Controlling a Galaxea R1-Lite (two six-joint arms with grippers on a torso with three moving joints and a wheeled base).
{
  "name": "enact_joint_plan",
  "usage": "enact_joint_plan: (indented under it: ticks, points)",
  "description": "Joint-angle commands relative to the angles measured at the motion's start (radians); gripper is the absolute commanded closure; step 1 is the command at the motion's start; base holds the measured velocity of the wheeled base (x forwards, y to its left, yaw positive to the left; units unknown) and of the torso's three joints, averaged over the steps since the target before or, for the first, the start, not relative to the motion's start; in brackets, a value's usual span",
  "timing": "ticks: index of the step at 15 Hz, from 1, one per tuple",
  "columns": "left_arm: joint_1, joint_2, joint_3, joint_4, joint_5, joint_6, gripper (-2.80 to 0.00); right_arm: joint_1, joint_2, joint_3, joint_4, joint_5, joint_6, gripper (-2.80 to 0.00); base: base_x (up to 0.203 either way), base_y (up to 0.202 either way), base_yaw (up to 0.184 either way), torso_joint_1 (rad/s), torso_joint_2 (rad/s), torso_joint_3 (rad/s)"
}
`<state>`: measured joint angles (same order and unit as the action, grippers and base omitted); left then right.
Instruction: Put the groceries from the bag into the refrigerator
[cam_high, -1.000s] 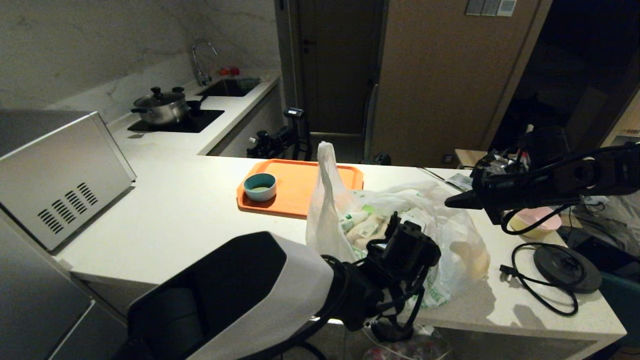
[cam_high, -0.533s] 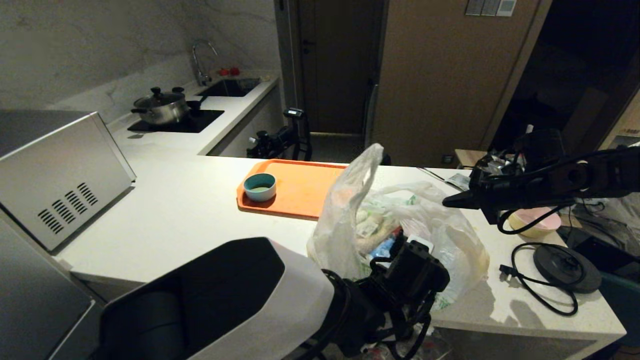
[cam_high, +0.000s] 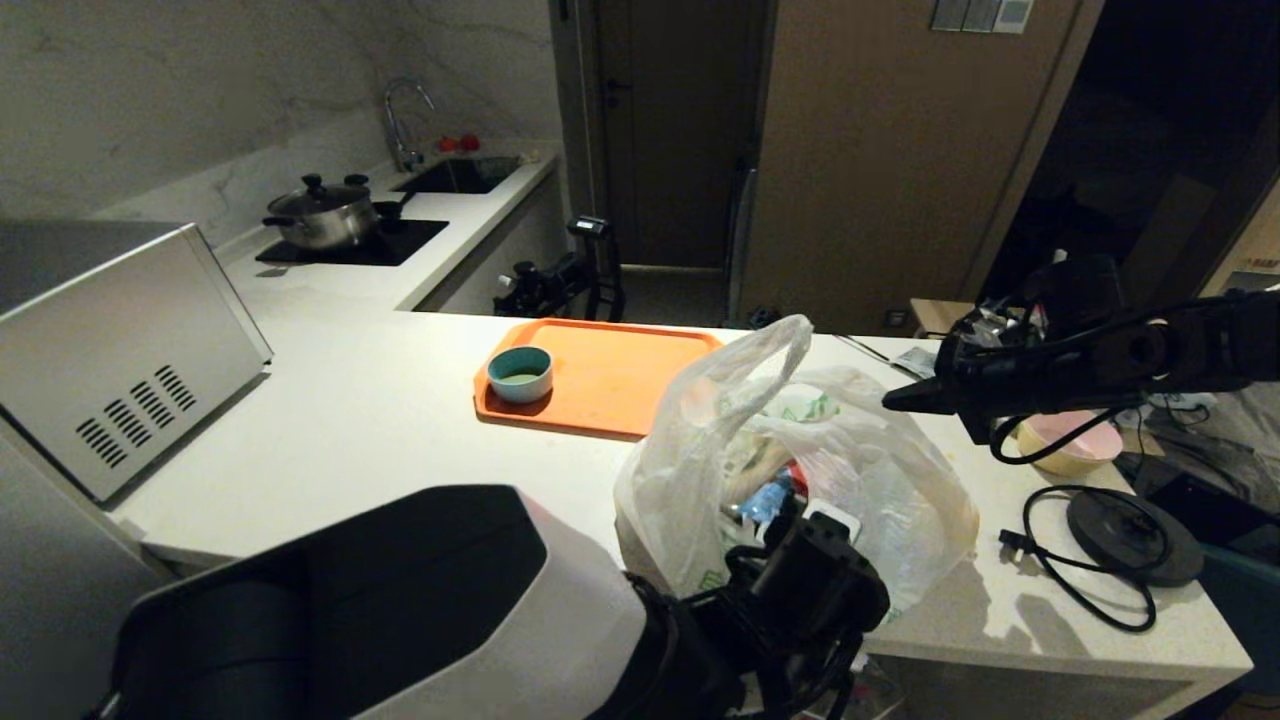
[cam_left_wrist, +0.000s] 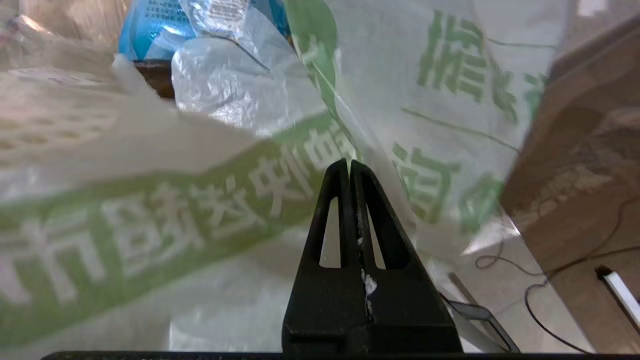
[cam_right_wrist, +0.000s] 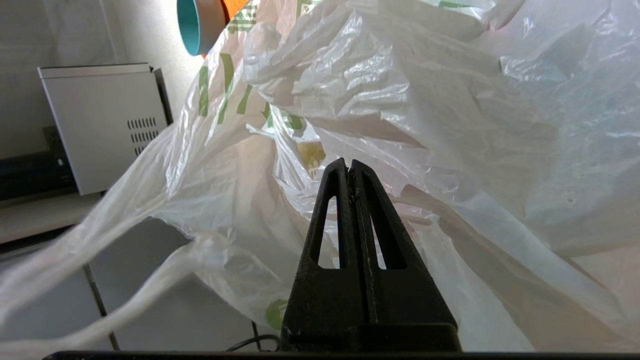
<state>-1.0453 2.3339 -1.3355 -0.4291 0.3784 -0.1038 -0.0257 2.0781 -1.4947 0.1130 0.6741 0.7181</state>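
Note:
The white plastic bag (cam_high: 900, 480) with green characters stands near the counter's front edge, its mouth gaping. Inside show groceries: a blue pack (cam_high: 765, 498), also seen in the left wrist view (cam_left_wrist: 150, 30), and pale lumps (cam_high: 752, 458). My left gripper (cam_left_wrist: 350, 161) is at the bag's near wall (cam_left_wrist: 150, 225), shut on the film there. Its tips are hidden behind its wrist in the head view. My right gripper (cam_high: 888, 405) reaches in level from the right, shut on the bag's upper right edge (cam_right_wrist: 400, 100). The refrigerator is out of view.
An orange tray (cam_high: 620, 370) with a teal bowl (cam_high: 519, 373) lies behind the bag. A silver box with vent slots (cam_high: 120, 350) stands at the left. A pink bowl (cam_high: 1075, 440) and a black kettle base with cord (cam_high: 1135, 535) sit at the right.
My left gripper has drawn back toward the counter's front edge, pulling the bag's near wall with it. The upright handle has swung right and the mouth has opened. The right gripper has stayed put.

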Motion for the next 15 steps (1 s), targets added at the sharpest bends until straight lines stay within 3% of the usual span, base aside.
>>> enact_joint_plan:
  ticks: [1, 6, 11, 15]
  points:
    - [-0.001, -0.029, 0.003, -0.016, -0.003, -0.012, 0.00, 0.001, 0.004, -0.007, 0.001, 0.005, 0.006, 0.00, 0.000, 0.000, 0.000, 0.000, 0.00, 0.000]
    - [0.000, 0.085, -0.242, -0.062, 0.010, -0.016, 0.00, 0.000, -0.014, -0.010, 0.004, 0.004, 0.006, 0.00, 0.000, 0.000, 0.000, 0.000, 0.00, 0.000]
    - [0.008, 0.261, -0.554, -0.008, 0.058, -0.012, 0.00, -0.016, -0.024, -0.009, 0.004, 0.004, 0.004, 0.00, 0.000, 0.000, 0.000, 0.000, 0.00, 0.000]
    - [0.036, 0.279, -0.596, 0.015, 0.117, -0.009, 0.00, -0.022, -0.021, -0.009, 0.004, 0.004, 0.003, 0.00, 0.000, 0.000, 0.000, 0.000, 0.00, 0.000]
